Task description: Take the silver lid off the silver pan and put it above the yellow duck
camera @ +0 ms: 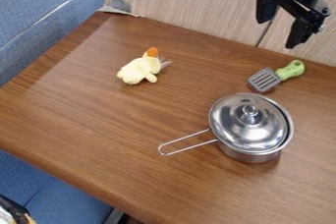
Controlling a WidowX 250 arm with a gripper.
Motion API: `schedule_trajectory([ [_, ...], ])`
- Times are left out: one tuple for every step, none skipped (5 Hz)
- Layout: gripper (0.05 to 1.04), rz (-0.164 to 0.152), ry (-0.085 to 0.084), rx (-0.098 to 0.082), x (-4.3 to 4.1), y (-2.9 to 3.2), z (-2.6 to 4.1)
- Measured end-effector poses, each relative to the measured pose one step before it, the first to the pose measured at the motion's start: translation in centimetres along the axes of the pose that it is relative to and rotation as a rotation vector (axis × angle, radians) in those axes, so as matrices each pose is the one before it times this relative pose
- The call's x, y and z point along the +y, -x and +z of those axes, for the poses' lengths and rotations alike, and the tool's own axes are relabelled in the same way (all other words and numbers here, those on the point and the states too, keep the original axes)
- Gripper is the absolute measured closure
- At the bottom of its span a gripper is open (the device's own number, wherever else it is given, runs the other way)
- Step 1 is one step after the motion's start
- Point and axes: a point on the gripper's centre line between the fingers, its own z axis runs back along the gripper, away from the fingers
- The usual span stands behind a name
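Note:
My gripper hangs at the upper right, above the table's back edge, open with nothing between its fingers. The silver pan stands at the right of the table, its wire handle pointing left. On top of it rests the silver lid, knob upward, covering the pan's opening. The yellow duck lies on the table toward the back left, its orange beak toward the back. The gripper is behind the pan and to the right of the duck, touching neither.
A green-handled slotted spatula lies between the pan and the back edge. A wood panel rises behind the wooden table. Blue cushions border the left side.

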Motion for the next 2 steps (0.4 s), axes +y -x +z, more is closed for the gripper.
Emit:
schedule_trajectory([
  [0.083,0.0003,0.0117,0.0473,-0.380,0.653,-1.740],
  [0.083,0.0158,-0.0054,0.0284,-0.184,1.008,-0.547],
])
